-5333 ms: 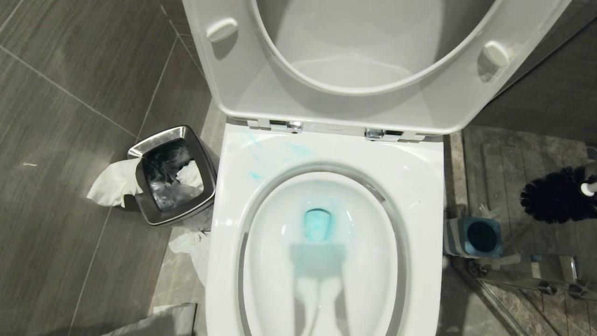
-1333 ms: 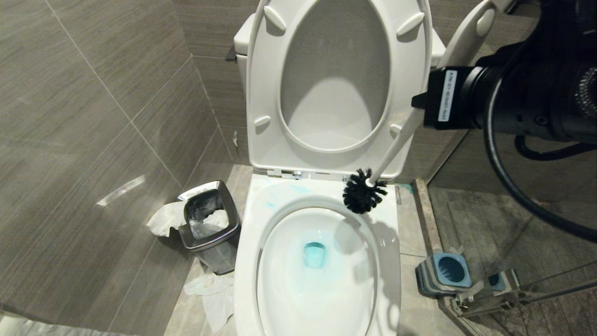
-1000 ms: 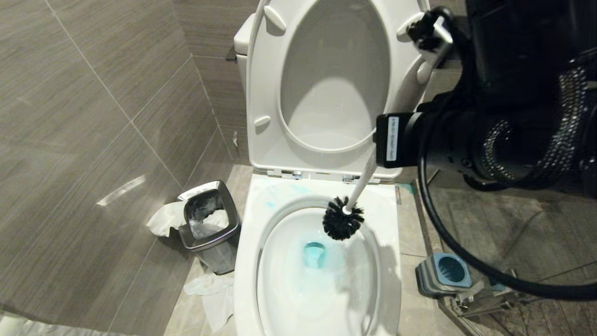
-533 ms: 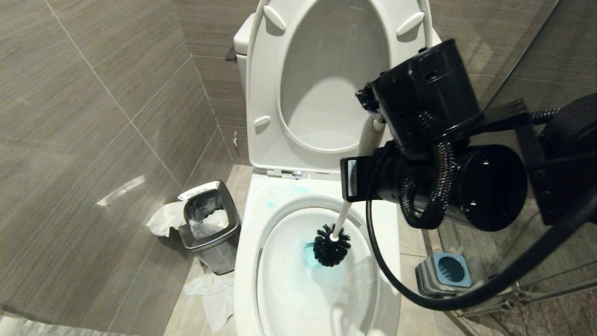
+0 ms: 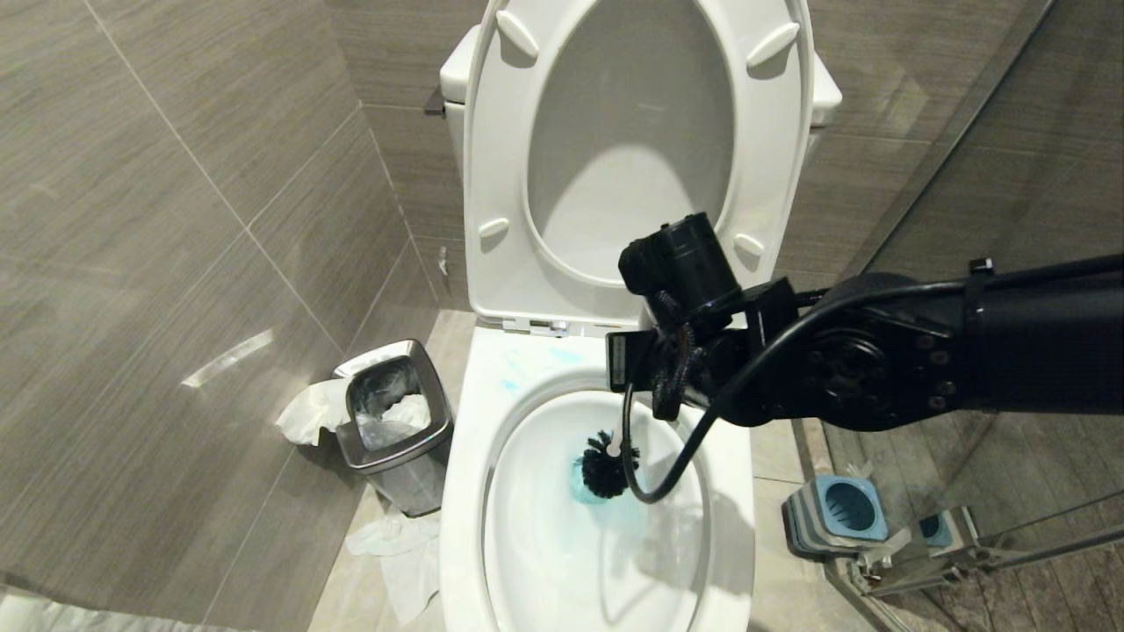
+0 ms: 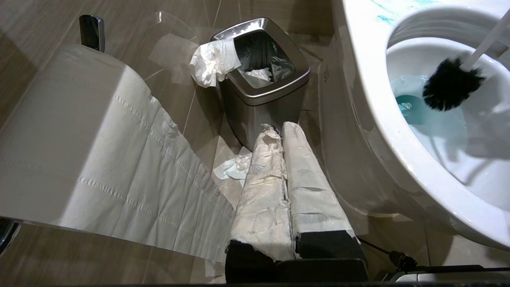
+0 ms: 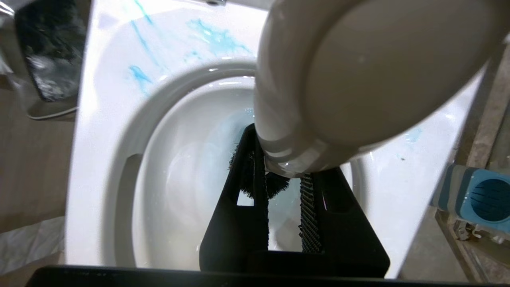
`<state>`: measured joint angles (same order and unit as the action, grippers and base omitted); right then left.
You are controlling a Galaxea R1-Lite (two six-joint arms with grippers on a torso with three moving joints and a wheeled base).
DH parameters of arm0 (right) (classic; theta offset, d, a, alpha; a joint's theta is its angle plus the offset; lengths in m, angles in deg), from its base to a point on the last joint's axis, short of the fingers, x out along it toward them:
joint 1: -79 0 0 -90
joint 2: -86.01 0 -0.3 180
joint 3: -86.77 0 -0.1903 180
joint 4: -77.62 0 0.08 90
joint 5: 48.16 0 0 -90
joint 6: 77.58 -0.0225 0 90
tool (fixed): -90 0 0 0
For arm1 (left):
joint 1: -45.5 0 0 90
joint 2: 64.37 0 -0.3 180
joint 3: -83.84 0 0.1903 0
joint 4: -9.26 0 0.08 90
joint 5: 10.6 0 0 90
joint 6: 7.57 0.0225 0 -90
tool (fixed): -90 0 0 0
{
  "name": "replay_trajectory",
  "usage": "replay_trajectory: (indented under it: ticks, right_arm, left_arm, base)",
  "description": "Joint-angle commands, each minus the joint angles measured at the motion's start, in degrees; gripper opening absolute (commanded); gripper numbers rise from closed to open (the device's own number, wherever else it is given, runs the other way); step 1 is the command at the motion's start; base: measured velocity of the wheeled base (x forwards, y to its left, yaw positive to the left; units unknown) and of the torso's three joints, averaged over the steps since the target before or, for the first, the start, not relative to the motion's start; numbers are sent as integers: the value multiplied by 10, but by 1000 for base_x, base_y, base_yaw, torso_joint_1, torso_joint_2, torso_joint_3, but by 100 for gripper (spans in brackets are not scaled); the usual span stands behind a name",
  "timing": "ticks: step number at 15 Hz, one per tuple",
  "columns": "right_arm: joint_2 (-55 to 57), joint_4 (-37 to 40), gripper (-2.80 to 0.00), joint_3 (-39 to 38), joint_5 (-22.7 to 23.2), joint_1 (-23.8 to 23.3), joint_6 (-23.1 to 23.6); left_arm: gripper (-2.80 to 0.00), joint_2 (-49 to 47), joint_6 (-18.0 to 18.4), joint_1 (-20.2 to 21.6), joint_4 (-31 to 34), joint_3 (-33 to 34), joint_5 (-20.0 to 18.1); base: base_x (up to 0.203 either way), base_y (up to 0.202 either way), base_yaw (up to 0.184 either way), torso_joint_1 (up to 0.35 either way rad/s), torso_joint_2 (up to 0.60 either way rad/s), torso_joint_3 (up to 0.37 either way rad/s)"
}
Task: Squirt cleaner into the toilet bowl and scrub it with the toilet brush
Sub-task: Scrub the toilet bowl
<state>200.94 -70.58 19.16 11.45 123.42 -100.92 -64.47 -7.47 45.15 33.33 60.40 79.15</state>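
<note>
The white toilet bowl (image 5: 470, 491) stands with seat and lid (image 5: 632, 290) raised. Turquoise cleaner smears the back rim (image 5: 562, 355) and tints the water in the basin (image 6: 410, 109). My right gripper (image 7: 283, 159) is shut on the white handle (image 7: 358, 71) of the toilet brush, reaching in from the right over the bowl. The black bristle head (image 5: 602, 465) hangs inside the basin, just over the tinted water. My left gripper (image 6: 279, 129), its fingers wrapped in white, is shut and empty, parked low beside the bowl's left side.
A steel bin (image 5: 395, 421) with tissue stands left of the bowl, more tissue on the floor (image 5: 395, 544). The blue-and-grey brush holder (image 5: 834, 513) sits on the floor at right by a glass panel. A toilet paper roll (image 6: 71, 131) hangs near my left gripper.
My right arm has swung down and left, carrying the brush head from the bowl's back rim down into the basin to the tinted water. The left arm has not moved.
</note>
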Motion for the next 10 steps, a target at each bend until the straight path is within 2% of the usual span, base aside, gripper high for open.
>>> replay_trajectory:
  ticks: [1,3,7,10]
  right_arm:
    - [68,-28,-280,5,2,-8,-1]
    - [114,-64,-280,16,1,-10,2]
    - [185,-87,-280,49,-2,-14,2]
    - [171,-86,-280,72,-10,-17,5]
  left_arm:
    - [-280,0,0,0,0,0,0]
    - [-280,0,0,0,0,0,0]
    - [-280,0,2,0,0,0,-1]
    - [-280,0,2,0,0,0,-1]
  base:
    - [0,0,0,0,0,0]
    - [0,0,0,0,0,0]
    - [0,0,0,0,0,0]
    - [0,0,0,0,0,0]
